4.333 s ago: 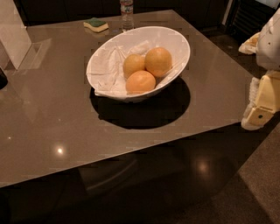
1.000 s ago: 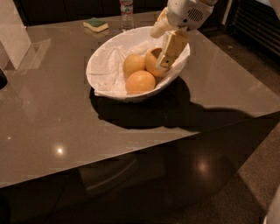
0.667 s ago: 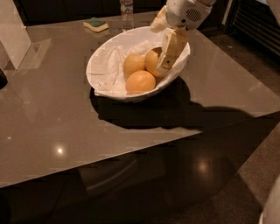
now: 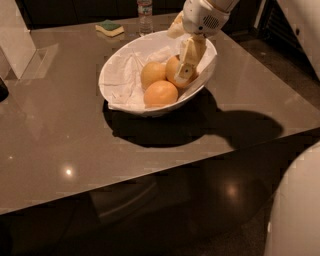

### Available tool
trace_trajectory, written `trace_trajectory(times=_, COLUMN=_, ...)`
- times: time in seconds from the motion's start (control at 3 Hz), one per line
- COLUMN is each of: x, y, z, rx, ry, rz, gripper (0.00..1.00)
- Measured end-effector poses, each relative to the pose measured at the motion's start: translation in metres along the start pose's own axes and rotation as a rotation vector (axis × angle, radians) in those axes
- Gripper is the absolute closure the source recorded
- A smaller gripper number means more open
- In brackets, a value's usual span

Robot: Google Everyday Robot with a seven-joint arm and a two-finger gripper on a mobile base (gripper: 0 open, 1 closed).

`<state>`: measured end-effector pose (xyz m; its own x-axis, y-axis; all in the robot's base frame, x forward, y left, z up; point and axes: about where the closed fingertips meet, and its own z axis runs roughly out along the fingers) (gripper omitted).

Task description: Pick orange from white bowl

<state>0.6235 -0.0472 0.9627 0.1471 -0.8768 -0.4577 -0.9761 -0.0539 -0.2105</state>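
Observation:
The white bowl (image 4: pixel 120 85) stands on the brown table, lined with crumpled white paper, and holds three round fruits. The orange (image 4: pixel 173 71) is the largest and lies at the bowl's right rear. A smaller yellower fruit (image 4: pixel 152 74) lies to its left and a peachy fruit (image 4: pixel 161 93) in front. My gripper (image 4: pixel 178 56) reaches down from the upper right over the bowl. It is open, with both fingers still above the orange. The orange still rests in the bowl.
A green-and-yellow sponge (image 4: pixel 110 28) and a clear bottle (image 4: pixel 144 12) sit at the table's far edge. A white upright object (image 4: pixel 15 40) stands at the far left. The table's (image 4: pixel 60 135) front edge runs across the lower frame. A white robot part (image 4: pixel 296 210) fills the bottom right.
The gripper came from off the table's right side to over the bowl. Over the last second it has moved slowly.

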Motion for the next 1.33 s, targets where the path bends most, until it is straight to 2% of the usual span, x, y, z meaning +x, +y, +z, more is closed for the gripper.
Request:
trace_trajectory(times=1.0, x=0.055, y=-0.008, z=0.049, rx=-0.059, ry=0.062, rz=0.082, gripper=0.17)
trace_trajectory(times=1.33, x=0.059, y=-0.009, z=0.055, rx=-0.067, ry=0.059, rz=0.090, gripper=0.38)
